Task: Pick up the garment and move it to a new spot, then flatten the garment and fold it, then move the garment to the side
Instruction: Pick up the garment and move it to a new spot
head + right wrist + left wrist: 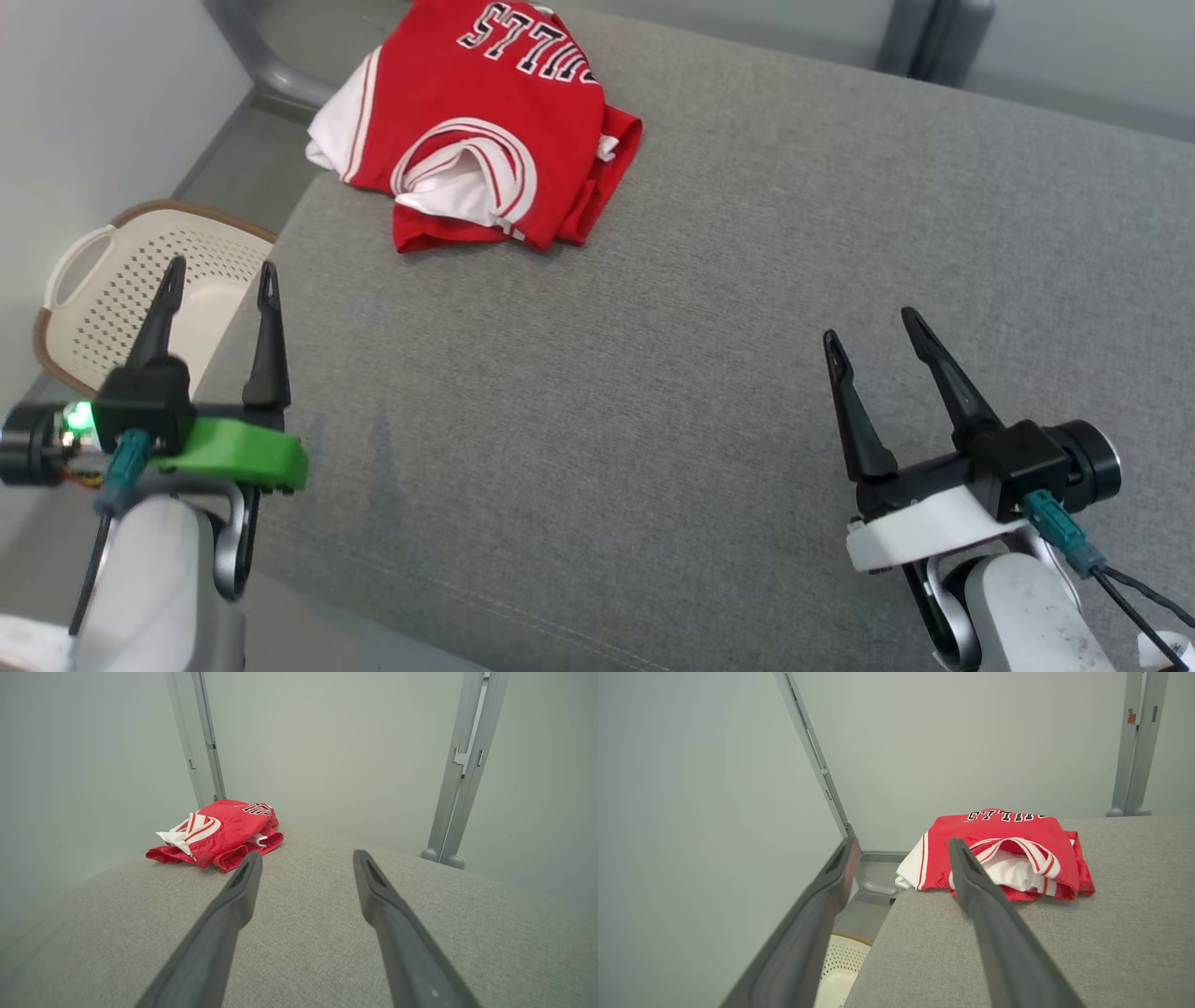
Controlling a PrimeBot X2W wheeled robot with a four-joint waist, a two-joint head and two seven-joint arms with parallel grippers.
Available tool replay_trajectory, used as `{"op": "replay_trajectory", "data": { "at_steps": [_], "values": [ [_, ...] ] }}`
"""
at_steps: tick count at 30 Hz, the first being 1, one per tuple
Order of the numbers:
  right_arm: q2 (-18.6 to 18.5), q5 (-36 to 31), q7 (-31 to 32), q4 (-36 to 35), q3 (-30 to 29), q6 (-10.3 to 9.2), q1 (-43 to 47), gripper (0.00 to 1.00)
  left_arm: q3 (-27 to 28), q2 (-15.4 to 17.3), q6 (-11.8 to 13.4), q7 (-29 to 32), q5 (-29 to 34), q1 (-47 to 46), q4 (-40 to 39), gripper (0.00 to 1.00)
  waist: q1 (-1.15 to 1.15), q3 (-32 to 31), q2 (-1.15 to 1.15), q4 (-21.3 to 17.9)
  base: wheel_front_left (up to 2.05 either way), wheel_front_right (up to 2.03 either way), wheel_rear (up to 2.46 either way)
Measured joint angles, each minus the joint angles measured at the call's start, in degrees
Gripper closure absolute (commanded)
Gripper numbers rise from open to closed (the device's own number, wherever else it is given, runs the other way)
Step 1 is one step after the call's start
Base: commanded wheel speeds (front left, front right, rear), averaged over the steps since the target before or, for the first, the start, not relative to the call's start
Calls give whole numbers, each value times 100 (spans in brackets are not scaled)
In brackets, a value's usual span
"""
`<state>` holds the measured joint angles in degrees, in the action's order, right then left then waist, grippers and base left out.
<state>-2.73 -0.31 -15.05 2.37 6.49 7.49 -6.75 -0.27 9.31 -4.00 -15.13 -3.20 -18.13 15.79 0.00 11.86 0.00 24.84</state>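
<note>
Seemingly bunched, the garment [485, 121] lies at upper left; left gripper [222, 269] and right gripper [868, 327] stand spread, empty; nearly everything apparently remains.

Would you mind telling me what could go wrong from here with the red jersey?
1. The red jersey lies bunched at the left edge of the grey surface, its white part overhanging; a nudge might slide it off to the floor near the basket.
2. It lies in loose layers, so a pinch may catch only the top one.
3. The open left gripper hangs just off that edge and could snag it reaching in.
</note>
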Motion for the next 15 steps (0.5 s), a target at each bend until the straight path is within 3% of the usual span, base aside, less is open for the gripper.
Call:
{"op": "replay_trajectory", "data": {
  "at_steps": [7,15],
  "values": [
    [-2,-112,0,-31,11,0,-296,0,-469,279,-225,181,123,-1416,1165,0,0,543,0,-404,0,0,0],
    [-4,-186,0,-187,24,0,-577,0,-749,554,-309,671,65,-2258,2307,0,0,1063,0,-882,0,0,0]
  ]
}}
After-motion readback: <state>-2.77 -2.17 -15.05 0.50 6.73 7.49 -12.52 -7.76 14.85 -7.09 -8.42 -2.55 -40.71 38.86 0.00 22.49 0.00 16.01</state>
